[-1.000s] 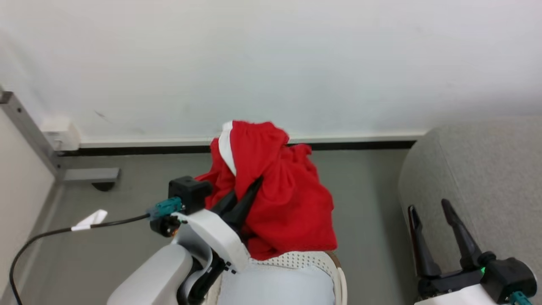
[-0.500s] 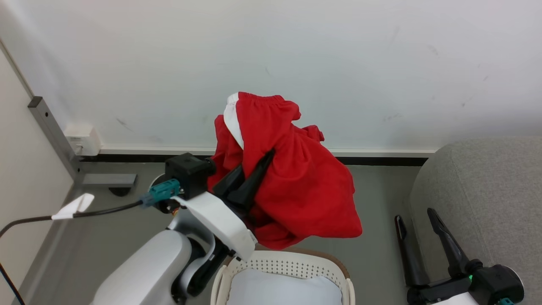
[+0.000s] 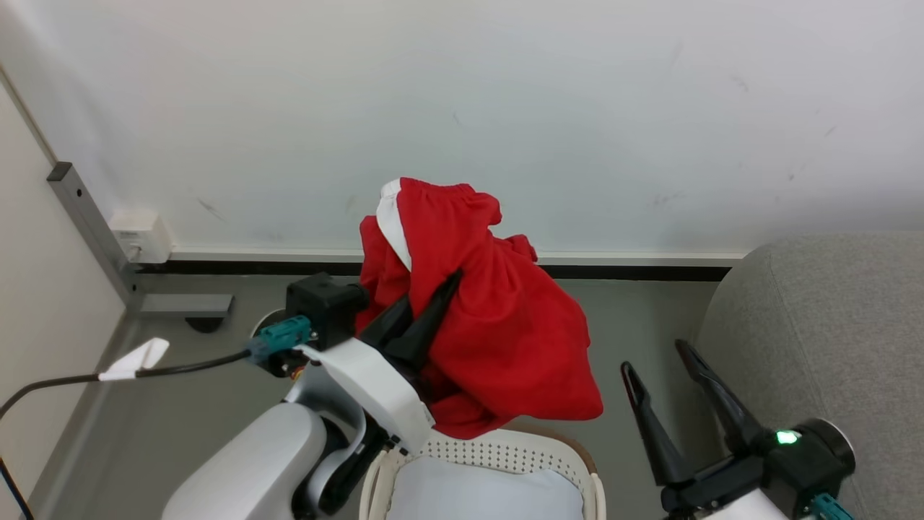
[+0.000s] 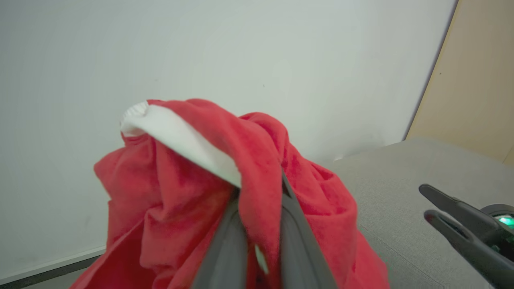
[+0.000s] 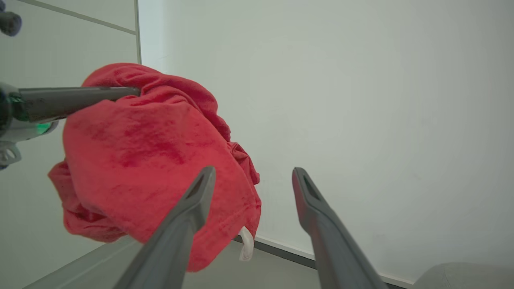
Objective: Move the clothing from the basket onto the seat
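The red clothing (image 3: 491,325) with its white stripe hangs in the air above the basket (image 3: 498,451), held up by my left gripper (image 3: 429,292), which is shut on it. In the left wrist view the fingers pinch the clothing (image 4: 249,176) just below the stripe. My right gripper (image 3: 658,357) stands open and empty at the lower right, between the garment and the grey seat (image 3: 830,339). The right wrist view shows the clothing (image 5: 148,148) left of my right gripper (image 5: 253,176). The seat (image 4: 401,208) lies to the right in the left wrist view.
A plain white cloth (image 3: 484,495) lies in the basket. A white wall with a dark baseboard (image 3: 635,273) runs behind. A metal post with a foot (image 3: 108,245) and a black cable (image 3: 108,379) are at the left. Grey floor (image 3: 621,325) separates basket and seat.
The camera tilted up a second ago, then held. Since half a second ago the left gripper with the clothing dropped slightly, and the right gripper moved left and up toward the garment.
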Robot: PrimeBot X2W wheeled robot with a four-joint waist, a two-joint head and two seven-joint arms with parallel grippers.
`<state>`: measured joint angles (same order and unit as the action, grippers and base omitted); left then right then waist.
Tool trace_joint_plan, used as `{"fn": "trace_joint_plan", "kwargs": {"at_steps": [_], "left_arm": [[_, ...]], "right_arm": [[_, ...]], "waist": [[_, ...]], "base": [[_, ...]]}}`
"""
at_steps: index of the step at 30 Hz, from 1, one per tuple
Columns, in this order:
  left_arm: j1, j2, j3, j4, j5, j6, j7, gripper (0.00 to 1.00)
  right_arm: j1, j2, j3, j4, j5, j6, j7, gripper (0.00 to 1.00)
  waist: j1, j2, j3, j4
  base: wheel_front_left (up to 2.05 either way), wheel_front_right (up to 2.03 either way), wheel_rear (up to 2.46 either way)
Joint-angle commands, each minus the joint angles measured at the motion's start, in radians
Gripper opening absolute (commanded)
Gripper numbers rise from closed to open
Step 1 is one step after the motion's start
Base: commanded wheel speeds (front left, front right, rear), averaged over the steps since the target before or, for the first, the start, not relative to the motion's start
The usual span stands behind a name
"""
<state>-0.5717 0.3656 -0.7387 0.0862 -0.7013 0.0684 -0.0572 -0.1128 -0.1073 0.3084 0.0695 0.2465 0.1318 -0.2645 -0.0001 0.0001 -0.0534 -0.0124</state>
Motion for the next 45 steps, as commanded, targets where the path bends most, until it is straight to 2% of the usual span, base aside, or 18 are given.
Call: {"fn": "trace_joint_plan", "kwargs": {"at_steps": [1, 8, 15, 21, 26, 31, 38, 45], "left_arm": [[-0.002, 0.008, -0.002, 0.000, 0.014, -0.003, -0.004, 0.00], [-0.017, 0.000, -0.041, 0.001, 0.051, -0.016, -0.014, 0.00], [-0.023, -0.031, -0.089, 0.004, 0.068, -0.037, -0.015, 0.00], [-0.037, -0.060, -0.142, 0.021, 0.092, -0.071, -0.016, 0.00], [-0.044, -0.080, -0.183, 0.041, 0.109, -0.097, -0.016, 0.00], [-0.045, -0.095, -0.215, 0.056, 0.111, -0.116, -0.012, 0.00], [-0.037, -0.105, -0.241, 0.070, 0.108, -0.124, -0.004, 0.00], [-0.036, -0.097, -0.244, 0.079, 0.097, -0.122, -0.002, 0.00]], "right_arm": [[-0.024, -0.017, 0.014, 0.006, 0.008, -0.002, 0.005, 1.00], [-0.164, -0.085, 0.132, 0.044, 0.079, -0.002, 0.069, 1.00], [-0.328, -0.178, 0.298, 0.128, 0.238, -0.002, 0.195, 1.00], [-0.437, -0.274, 0.504, 0.188, 0.430, -0.002, 0.308, 1.00], [-0.496, -0.327, 0.700, 0.173, 0.561, -0.002, 0.337, 1.00], [-0.541, -0.327, 0.836, 0.207, 0.623, -0.002, 0.287, 1.00], [-0.579, -0.249, 0.903, 0.312, 0.642, -0.002, 0.104, 1.00], [-0.614, -0.228, 0.956, 0.342, 0.652, -0.002, 0.010, 1.00]], "waist": [[0.0001, -0.0001, 0.001, -0.001], [0.0001, -0.0001, 0.012, 0.003], [0.0001, -0.0001, 0.011, 0.042], [0.0001, -0.0001, 0.000, 0.095], [0.0001, -0.0001, -0.013, 0.144], [0.0001, -0.0001, -0.023, 0.178], [0.0001, -0.0001, -0.028, 0.201], [0.0001, -0.0001, -0.027, 0.200]], "base": [[0.00, 0.00, 0.00], [0.00, 0.00, 0.00], [0.00, 0.00, 0.00], [0.00, 0.00, 0.00], [0.00, 0.00, 0.00], [0.00, 0.00, 0.00], [0.00, 0.00, 0.00], [0.00, 0.00, 0.00]]}}
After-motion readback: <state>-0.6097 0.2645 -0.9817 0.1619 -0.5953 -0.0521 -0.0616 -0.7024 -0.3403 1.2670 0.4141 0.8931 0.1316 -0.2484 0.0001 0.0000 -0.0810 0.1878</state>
